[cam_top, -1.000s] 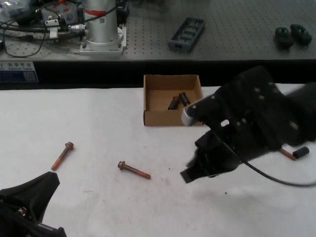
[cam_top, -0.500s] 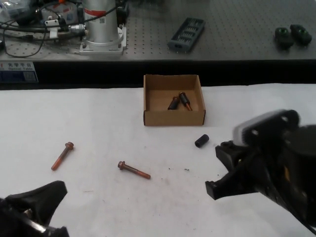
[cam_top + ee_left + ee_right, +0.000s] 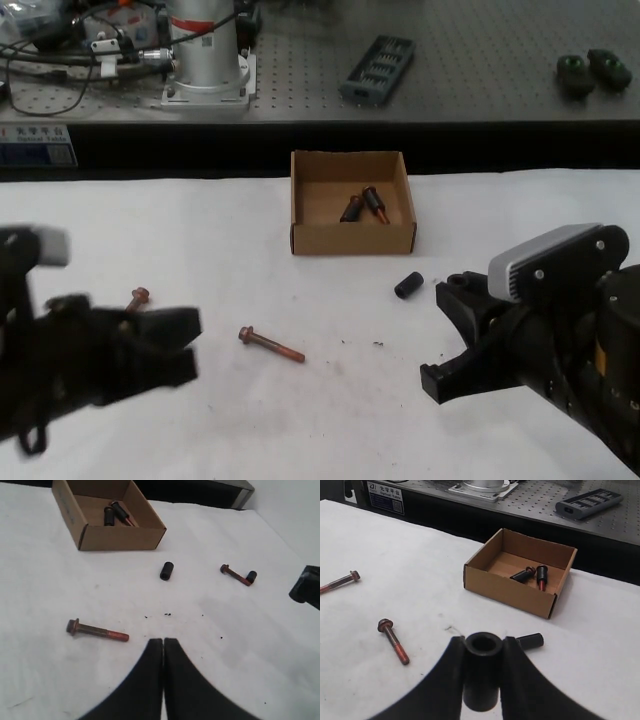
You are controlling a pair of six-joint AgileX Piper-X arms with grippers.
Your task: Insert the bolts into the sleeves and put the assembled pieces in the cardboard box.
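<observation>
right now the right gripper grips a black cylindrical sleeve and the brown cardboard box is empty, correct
No: the right wrist view shows two assembled pieces in the brown cardboard box. The right gripper does grip the black cylindrical sleeve.

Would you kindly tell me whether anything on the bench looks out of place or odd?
Two small things. Dark specks are strewn on the white cloth near the loose sleeve, like grit. One bolt lies outside the cardboard box with another sleeve just beside its tip, not assembled.
</observation>
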